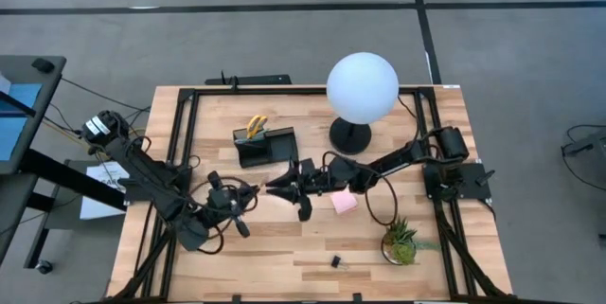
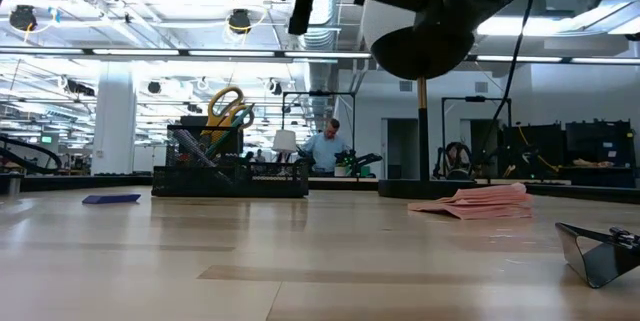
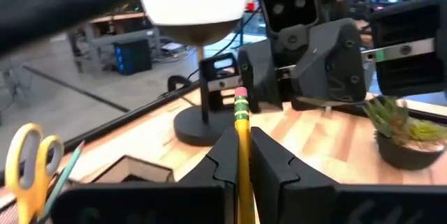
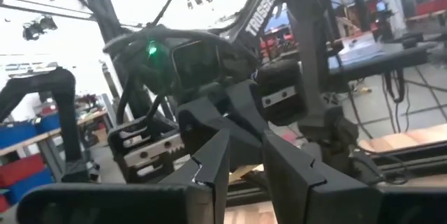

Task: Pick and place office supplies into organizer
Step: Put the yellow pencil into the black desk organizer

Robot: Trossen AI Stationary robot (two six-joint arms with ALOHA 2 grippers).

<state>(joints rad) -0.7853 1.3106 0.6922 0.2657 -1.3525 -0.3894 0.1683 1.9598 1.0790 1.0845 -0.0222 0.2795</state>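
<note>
Yellow pencil [image 3: 242, 140] about level, clamped between left pincer [image 3: 241, 155] fingers above desk [image 1: 284, 257]. Right pincer [image 1: 275, 187] just opposite, tips facing, jaws narrowly apart, holding nothing. Organizer [image 1: 264, 146] beyond both, scissors [image 1: 256, 126] standing inside.

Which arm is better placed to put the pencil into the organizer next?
Left. The left gripper is already shut on the yellow pencil, with the organizer just beyond it. The right gripper faces it mid-table, fingers apart and holding nothing.
</note>
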